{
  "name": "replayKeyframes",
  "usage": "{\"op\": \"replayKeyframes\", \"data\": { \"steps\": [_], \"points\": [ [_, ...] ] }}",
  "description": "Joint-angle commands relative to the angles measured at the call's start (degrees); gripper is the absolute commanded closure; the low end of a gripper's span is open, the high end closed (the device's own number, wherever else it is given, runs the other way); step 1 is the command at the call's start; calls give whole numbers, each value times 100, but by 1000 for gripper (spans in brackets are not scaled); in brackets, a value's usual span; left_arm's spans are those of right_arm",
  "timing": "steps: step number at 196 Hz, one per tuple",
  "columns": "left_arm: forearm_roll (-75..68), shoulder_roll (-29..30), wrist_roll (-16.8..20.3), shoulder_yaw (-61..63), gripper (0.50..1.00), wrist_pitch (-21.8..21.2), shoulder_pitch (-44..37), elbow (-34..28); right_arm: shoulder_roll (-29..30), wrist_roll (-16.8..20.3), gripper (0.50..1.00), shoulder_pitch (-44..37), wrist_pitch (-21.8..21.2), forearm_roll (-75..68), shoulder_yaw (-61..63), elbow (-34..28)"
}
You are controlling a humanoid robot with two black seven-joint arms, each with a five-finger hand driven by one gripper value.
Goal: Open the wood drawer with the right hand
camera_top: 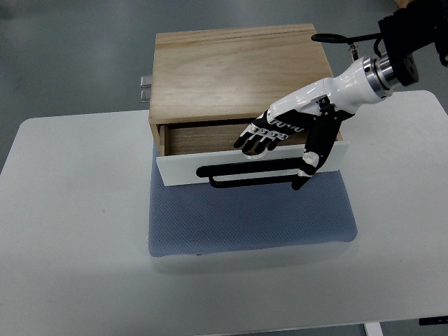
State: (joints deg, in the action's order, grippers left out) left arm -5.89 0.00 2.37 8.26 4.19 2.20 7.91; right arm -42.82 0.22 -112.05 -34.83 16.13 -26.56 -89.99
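**Right hand over the partly open drawer**

Fingers [260,138] of my right hand [294,129] are stretched out almost straight and slightly apart, reaching leftward over the gap behind the drawer front; I cannot tell whether their tips touch the edge. The thumb [310,155] hangs down across the white front panel, its tip near the right end of the black handle [245,175]. Nothing is clamped in the grip that I can see.

Reading from the left: the white surface [70,231] lies bare on that side. Small metal fittings stick out from the wooden box's left side. The wood drawer [238,157] sits mid-frame in its box [238,66], pulled part-way out toward my side, so a strip of its wooden interior shows. Its long axis runs left to right across the picture, tilted a little, with the right end farther from me; its face points toward me. Box and drawer rest on a blue-grey mat [252,220]. At the right, the white forearm [357,78] enters from the upper right corner.
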Motion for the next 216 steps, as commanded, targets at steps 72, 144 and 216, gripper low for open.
{"op": "replayKeyframes", "data": {
  "steps": [72, 144, 216],
  "points": [
    [0, 0, 0, 0, 500, 3, 0, 0, -956, -22, 548, 737, 231, -506, 1856, 597],
    [0, 0, 0, 0, 500, -6, 0, 0, -666, -13, 548, 3725, 803, -49, 6136, 1160],
    [0, 0, 0, 0, 500, -6, 0, 0, 934, 49, 548, 5580, 829, 610, 9722, 2030]
  ]
}}
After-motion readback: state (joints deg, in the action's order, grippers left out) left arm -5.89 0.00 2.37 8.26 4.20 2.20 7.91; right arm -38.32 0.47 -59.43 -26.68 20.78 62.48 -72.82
